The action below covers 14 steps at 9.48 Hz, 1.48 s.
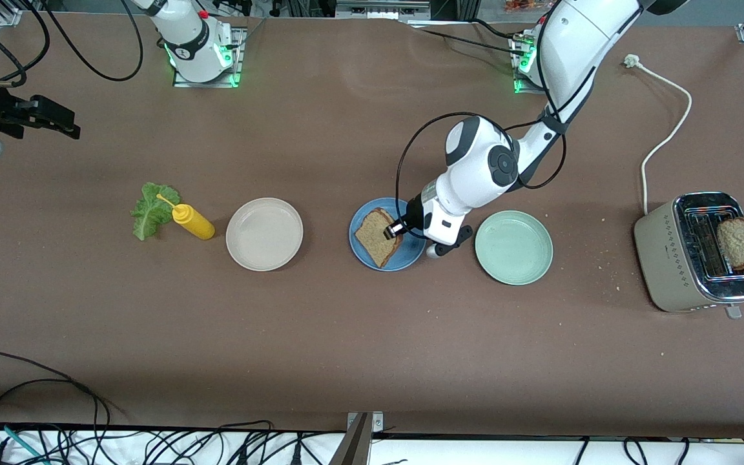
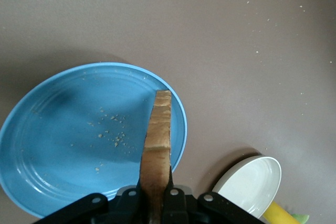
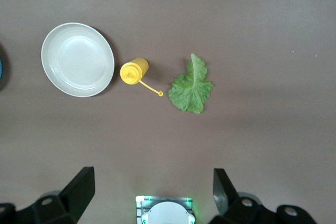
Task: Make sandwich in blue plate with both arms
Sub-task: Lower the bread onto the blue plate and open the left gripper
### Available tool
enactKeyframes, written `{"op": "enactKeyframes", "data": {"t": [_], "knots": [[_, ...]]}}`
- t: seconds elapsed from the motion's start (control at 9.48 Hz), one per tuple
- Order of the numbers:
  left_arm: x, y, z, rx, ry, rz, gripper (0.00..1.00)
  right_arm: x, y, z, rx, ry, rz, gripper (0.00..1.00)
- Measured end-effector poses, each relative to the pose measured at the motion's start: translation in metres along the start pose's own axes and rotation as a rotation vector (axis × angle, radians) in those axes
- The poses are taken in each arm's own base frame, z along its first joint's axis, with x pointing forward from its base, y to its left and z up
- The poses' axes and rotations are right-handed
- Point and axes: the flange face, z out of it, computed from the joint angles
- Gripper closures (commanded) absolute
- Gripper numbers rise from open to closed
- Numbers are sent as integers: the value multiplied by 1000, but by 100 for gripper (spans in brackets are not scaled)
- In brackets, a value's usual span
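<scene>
The right gripper (image 3: 152,192), jaws wide apart and empty, waits high over the table's right-arm end. The left gripper (image 1: 396,227) pinches a bread slice (image 1: 378,236) over the blue plate (image 1: 360,248), partly hiding it.

Lighting's pretty even and bright, looks like it comes from overhead. Shadows on the brown bench (image 1: 320,336) are soft and short, like the one hugging the blue plate (image 2: 63,145). A bit of glare on the toaster (image 1: 701,252) and the beige plate (image 3: 77,59). Everything's sharp except the left pincer (image 2: 155,203), slightly blurry up close.
</scene>
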Motion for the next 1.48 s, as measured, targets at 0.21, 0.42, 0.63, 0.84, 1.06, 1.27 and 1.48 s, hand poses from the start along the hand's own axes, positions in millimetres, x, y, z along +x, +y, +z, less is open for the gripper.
{"op": "enactKeyframes", "data": {"t": [0.21,0.42,0.63,0.84,1.06,1.27,1.48], "knots": [[0,0,6,9,8,-1,100,-2,0,1,0,-14,0,0],[2,-1,6,12,14,-1,88,-2,0,1,0,-17,0,0],[5,-2,5,13,19,-4,54,-2,0,2,0,-19,0,0],[9,-3,4,13,25,-8,24,-5,0,3,0,-44,-1,0],[11,-4,4,13,28,-10,0,-6,-1,4,0,-49,-1,0],[16,-6,3,31,47,20,0,-6,-5,3,-2,-49,-9,0],[19,-15,8,87,18,17,0,-6,-5,3,-2,-49,-9,0]]}}
